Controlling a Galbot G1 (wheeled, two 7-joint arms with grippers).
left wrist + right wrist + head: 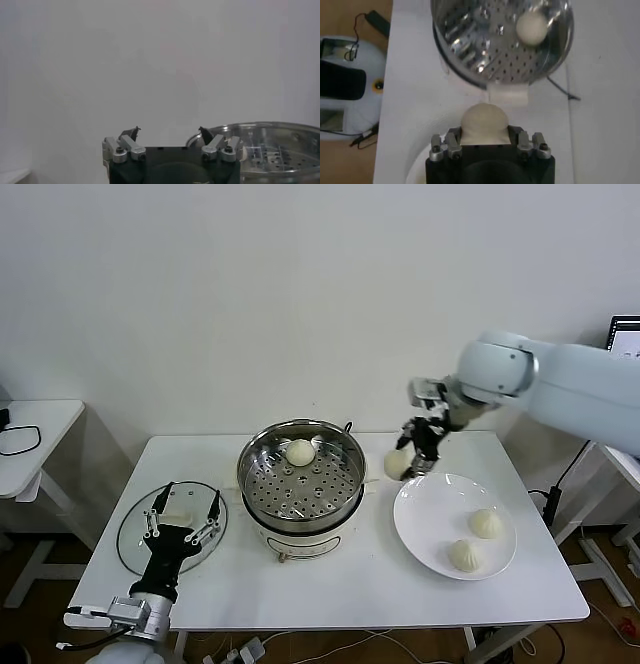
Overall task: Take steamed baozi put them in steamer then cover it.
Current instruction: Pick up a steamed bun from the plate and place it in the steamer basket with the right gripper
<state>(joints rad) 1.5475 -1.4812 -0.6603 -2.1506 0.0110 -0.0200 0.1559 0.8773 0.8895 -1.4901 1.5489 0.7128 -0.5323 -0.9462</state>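
Far left: a second small white table (40, 424) with a black cable on it, plain white wall behind, brown floor below.

On the white surface (330, 584), from left: round glass lid (135, 539) lying flat, left gripper (182, 517) parked over it, fingers (131, 141) spread wide and holding nothing.

Centre: steamer (301, 472), shiny steel on a white base, uncovered, one baozi in the steamer (300, 451) resting on the perforated floor toward the back.

Between steamer and plate, raised above the surface: right gripper (407, 461), reaching down from a white arm, fingers closed gently around a carried baozi (484, 122) at its sides, domed top showing.

Right: flat white plate (420, 529) bearing two plate baozi (486, 523), near each other.

Likely light, soft, easily dented; smooth skin possibly tacky. Best held low on opposite sides with light pressure, never pinching the crown.

Ample free room inside the steamer for three more.
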